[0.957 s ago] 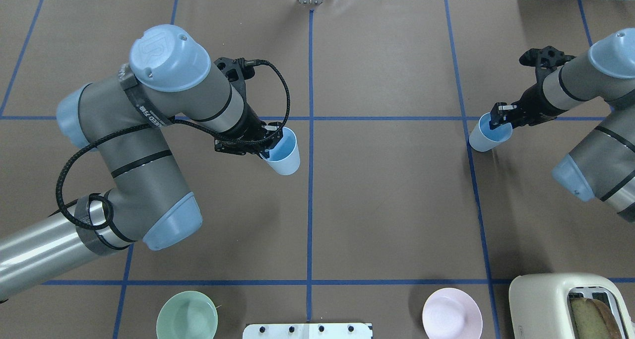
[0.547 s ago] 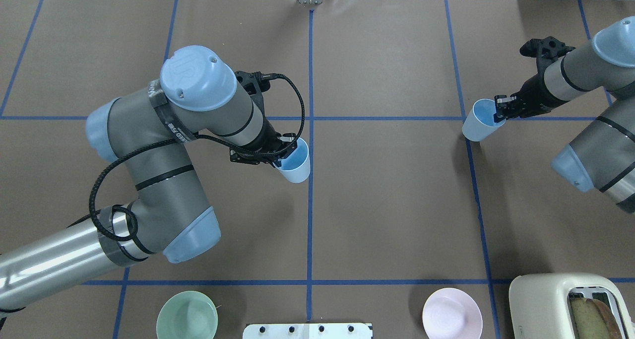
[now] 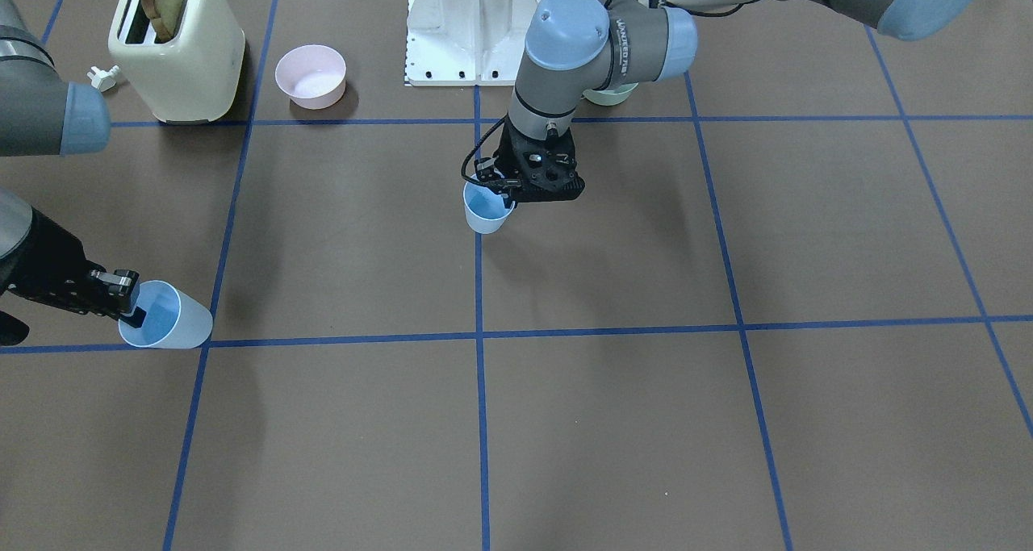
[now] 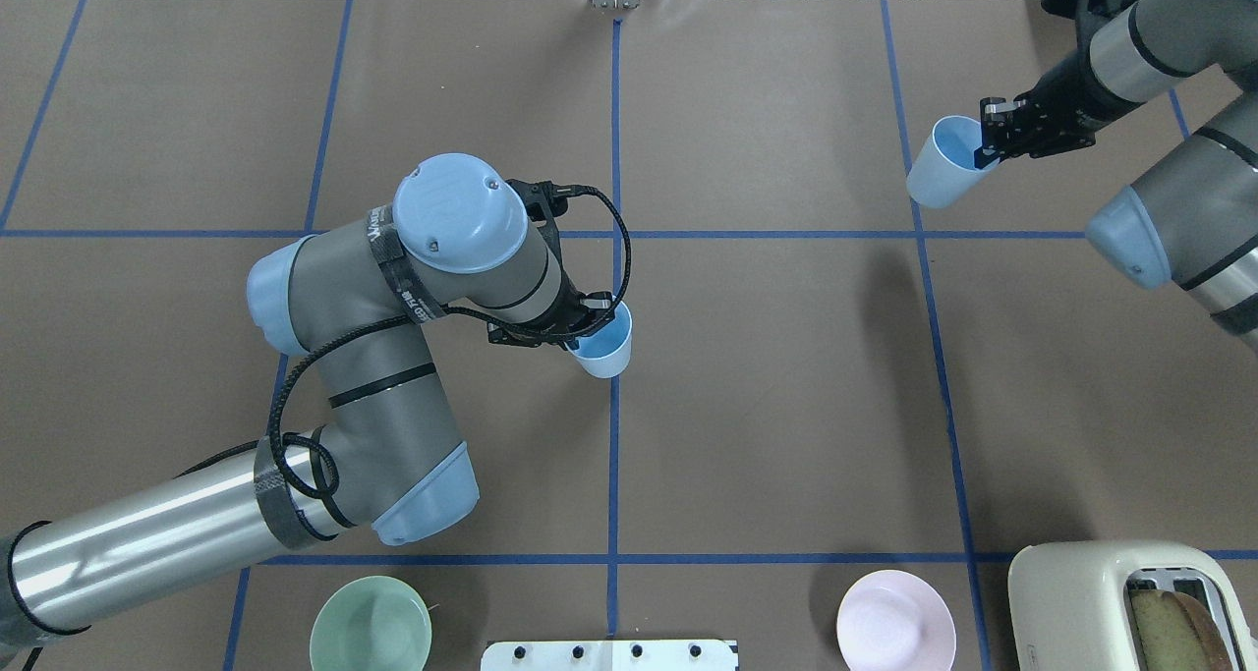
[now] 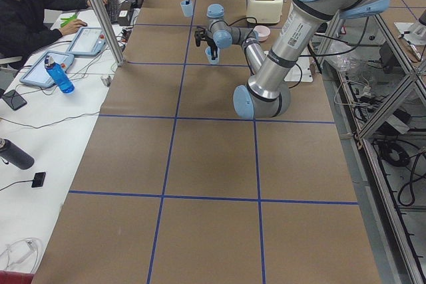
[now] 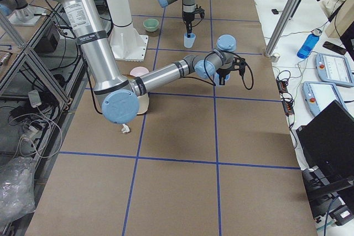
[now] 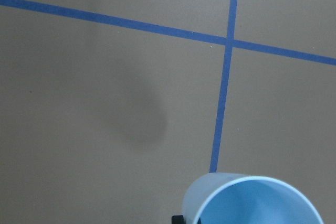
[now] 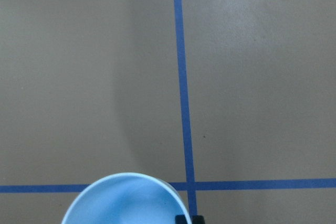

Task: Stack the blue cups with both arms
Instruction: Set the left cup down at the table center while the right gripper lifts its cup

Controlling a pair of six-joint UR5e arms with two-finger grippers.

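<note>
On my left side, the left claw (image 4: 586, 327) is pinched on the rim of the left cup (image 4: 605, 349), one finger inside and one outside the wall. That cup hangs upright over the centre line (image 4: 614, 475), mid-table, and I judge from its shadow in the wrist view that it is off the table (image 4: 786, 406).

Further right, the right claw (image 4: 986, 146) has the right cup (image 4: 939, 175) by the rim in the same way, one finger inside. It is carried high near the far right, its shadow lying well apart on the table. It looks tipped from overhead, though that may be the angle.

So I read both picks as done and the cups as well apart, in the bringing-together step. Next I would steady one cup upright, carry the other over its mouth, line up the axes and lower it in.
</note>
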